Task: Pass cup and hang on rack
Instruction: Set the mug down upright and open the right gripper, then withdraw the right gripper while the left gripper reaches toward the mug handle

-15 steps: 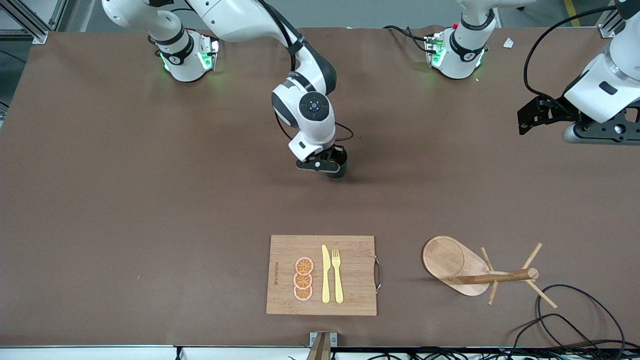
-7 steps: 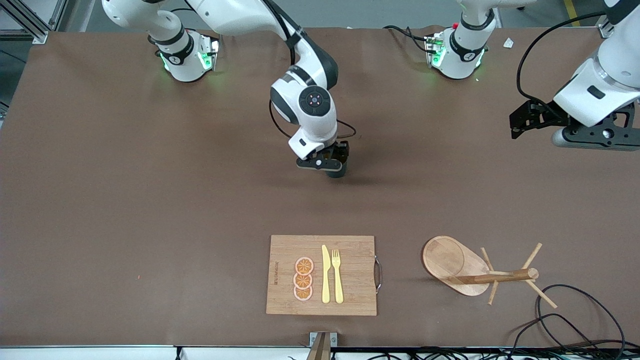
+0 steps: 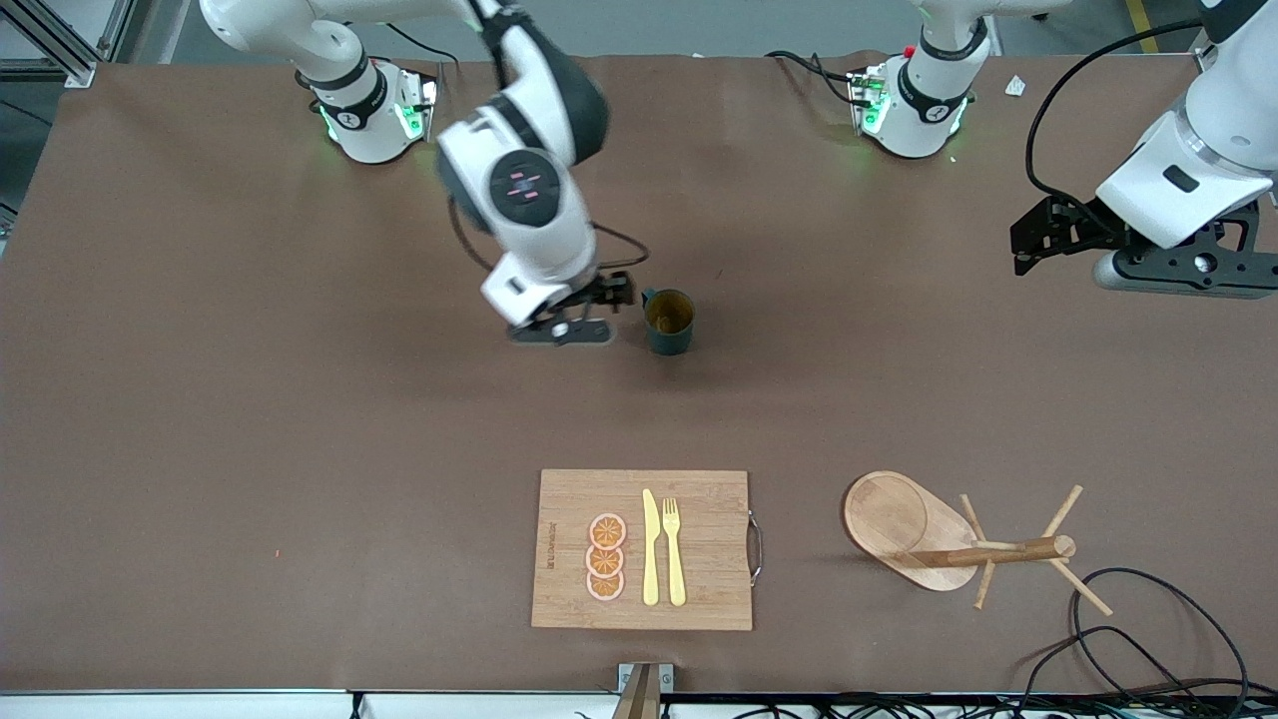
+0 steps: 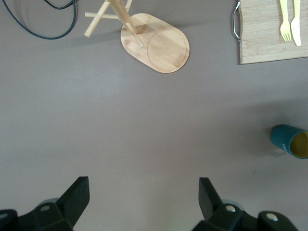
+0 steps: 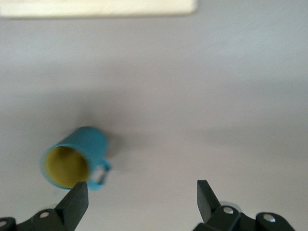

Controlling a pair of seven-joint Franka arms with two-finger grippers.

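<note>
- Front view: you are seeing the cup (image 3: 669, 321) standing upright mid-table, bare cloth all around it.
- Right gripper (image 3: 589, 312) is hanging beside it, fingers spread, holding nothing.
- Left gripper (image 3: 1038, 236), fingers spread, is hovering over bare table.
- Rack (image 3: 958, 544) and cutting board (image 3: 644, 549) are sitting nearer the camera, well apart from the cup.

Cup (image 3: 669, 321) upright, top unobstructed — right gripper (image 3: 584, 312) just beside.

The left gripper (image 4: 143, 202) hangs over bare brown table (image 4: 144, 134) with its fingers (image 4: 77, 197) wide apart. The rack (image 4: 154, 41) stands on its oval base. Well apart from the rack is the cup (image 4: 290, 140), and the cutting board (image 4: 272, 31) carries a fork (image 4: 285, 20).
</note>
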